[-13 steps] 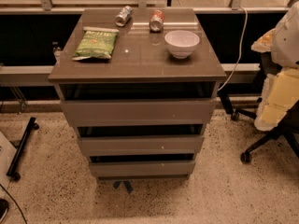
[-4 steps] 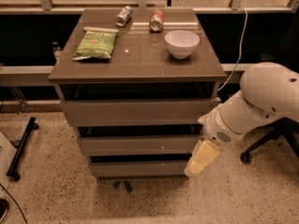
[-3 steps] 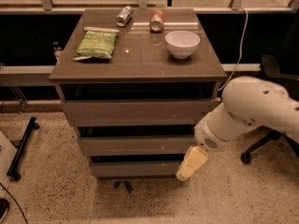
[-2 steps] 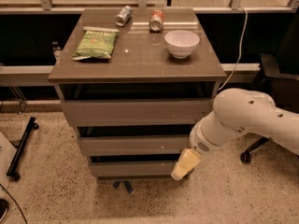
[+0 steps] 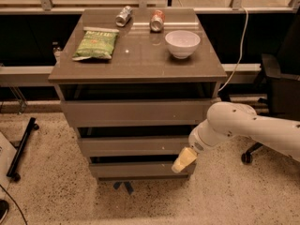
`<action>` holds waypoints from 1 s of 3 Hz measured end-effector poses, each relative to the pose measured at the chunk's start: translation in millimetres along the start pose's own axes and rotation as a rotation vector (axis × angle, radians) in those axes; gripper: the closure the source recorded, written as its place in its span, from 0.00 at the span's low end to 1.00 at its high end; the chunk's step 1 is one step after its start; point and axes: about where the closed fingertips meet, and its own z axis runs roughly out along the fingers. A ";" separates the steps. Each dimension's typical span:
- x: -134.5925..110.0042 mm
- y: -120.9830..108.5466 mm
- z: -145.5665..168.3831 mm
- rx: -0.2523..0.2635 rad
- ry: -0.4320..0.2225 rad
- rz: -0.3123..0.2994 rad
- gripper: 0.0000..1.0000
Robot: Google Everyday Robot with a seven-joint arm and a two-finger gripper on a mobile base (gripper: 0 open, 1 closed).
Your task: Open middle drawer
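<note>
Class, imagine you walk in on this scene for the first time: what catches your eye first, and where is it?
The white robot arm stretches in from the right, its gripper just below the right end of the middle drawer. On the cabinet top sit a white bowl, a green snack bag, and at the back a silver can and a red can.

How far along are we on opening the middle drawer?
Done: the approach, mostly. The end effector is low at the right end of the cabinet, by the lower right corner of the middle drawer. In hand: getting a hold on that edge; I cannot tell whether it touches. Left: the whole pull, since the drawer front looks closed, not drawn out.
</note>
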 end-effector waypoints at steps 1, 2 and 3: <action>0.8 -0.2 6.1 -0.004 -0.002 0.007 0.00; -1.2 -2.4 25.3 0.010 -0.026 0.040 0.00; -9.0 -14.8 46.8 0.010 -0.102 0.054 0.00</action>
